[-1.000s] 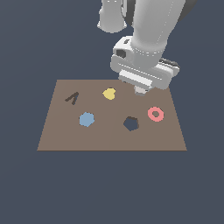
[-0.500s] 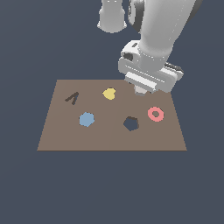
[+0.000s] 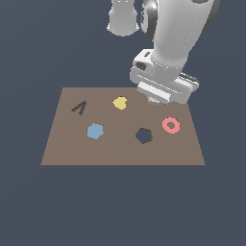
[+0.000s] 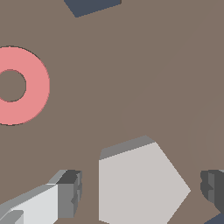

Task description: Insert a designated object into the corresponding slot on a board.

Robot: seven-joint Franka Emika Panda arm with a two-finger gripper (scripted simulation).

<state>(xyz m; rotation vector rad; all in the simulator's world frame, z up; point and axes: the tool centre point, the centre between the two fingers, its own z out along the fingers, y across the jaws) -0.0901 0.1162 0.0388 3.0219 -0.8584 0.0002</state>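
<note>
Since a second ago, the arm has been carried toward the exterior view's right and slightly down, so that the wrist now hangs over the far right part of the board (image 3: pixel 67 149), just behind the pink ring (image 3: pixel 171 125). Nothing on the board has been shifted.

Through the wrist view, the light grey pentagonal block (image 4: pixel 140 183) is seen lying flat on the brown board (image 4: pixel 131 65), between the two fingers (image 4: pixel 70 194). The gripper (image 4: pixel 142 190) is spread wide: a clear gap is left between the block and each finger pad, so the block is not clamped. In the exterior view the block is partly hidden by the hand.

The pink ring (image 4: pixel 17 85) lies near the block, well apart from it. The dark pentagon slot (image 3: pixel 143 135) is found near the middle of the board, just beside the ring on its left in the exterior view, and is unfilled. A yellow heart (image 3: pixel 119 103), a blue hexagon (image 3: pixel 95 130) and a thin dark V mark (image 3: pixel 79 107) occupy the rest of the board.
</note>
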